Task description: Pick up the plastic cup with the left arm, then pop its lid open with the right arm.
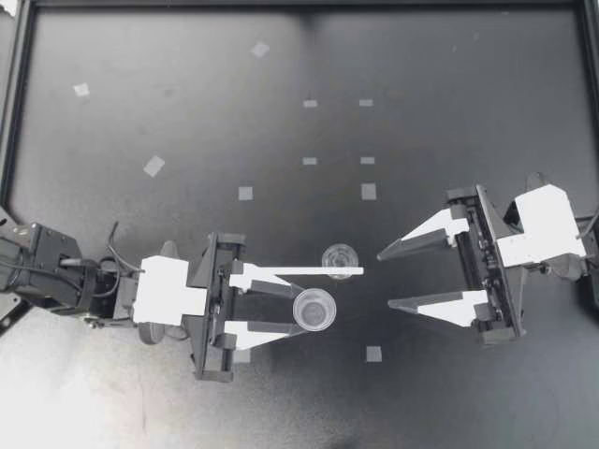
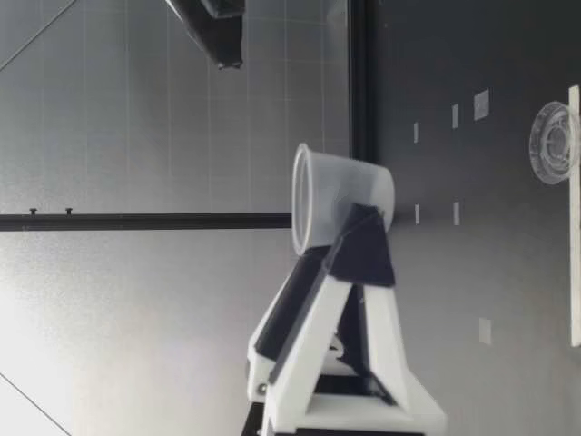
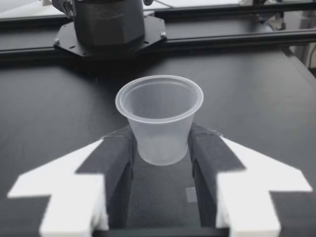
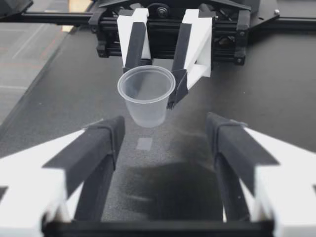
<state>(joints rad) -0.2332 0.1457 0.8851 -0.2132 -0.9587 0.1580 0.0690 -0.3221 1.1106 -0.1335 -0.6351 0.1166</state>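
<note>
Cup of translucent plastic [image 1: 315, 310], small and tapered: pinched from two sides low on its wall by left claw [image 1: 301, 304], held upright above black desk [image 1: 449, 112], mouth up, long axis vertical. Right claw [image 1: 385, 280] empty, fingers spread wide, tips aimed at cup from opposite side, near yet apart, gap broader than cup's rim. Seen along right claw: cup ahead, left of gap's centre. On desk below left claw's far finger, clear round plastic piece [image 1: 340, 256], touched by neither claw.
</note>
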